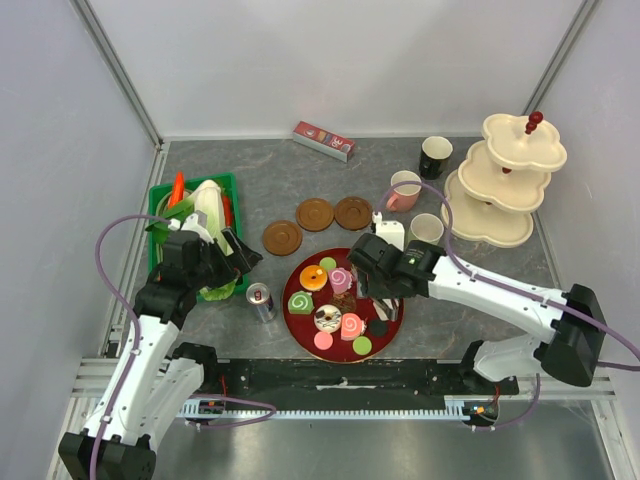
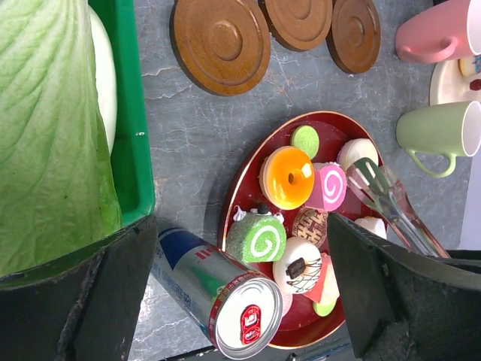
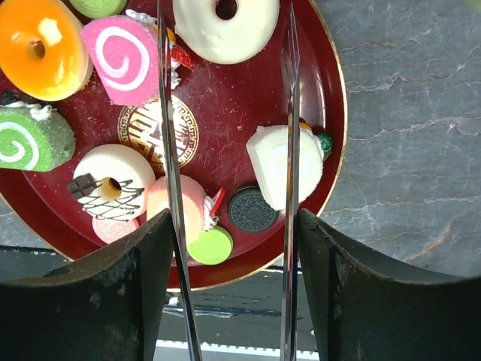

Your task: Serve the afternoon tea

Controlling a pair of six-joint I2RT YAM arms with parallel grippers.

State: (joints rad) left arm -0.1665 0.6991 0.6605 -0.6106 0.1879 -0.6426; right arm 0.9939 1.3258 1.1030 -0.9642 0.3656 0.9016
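A round red tray (image 1: 289,310) holds the toy pastries: an orange donut (image 3: 37,47), pink swirl roll (image 3: 124,56), white donut (image 3: 225,26) and white roll (image 3: 282,162). My right gripper (image 3: 233,226) hovers over the tray, part open around metal tongs (image 3: 169,150); the tong arms stand apart, straddling the white donut. Three brown saucers (image 1: 315,213) lie behind the tray. The black mug (image 1: 435,156), pink mug (image 1: 405,190) and green mug (image 1: 426,228) stand beside the cream tiered stand (image 1: 505,180). My left gripper (image 1: 240,255) is open, near the drink can (image 2: 218,289).
A green crate (image 1: 160,195) of vegetables, with a big cabbage (image 2: 52,128), sits at the left under my left arm. The can (image 1: 261,301) stands just left of the tray. A red box (image 1: 323,140) lies at the back wall.
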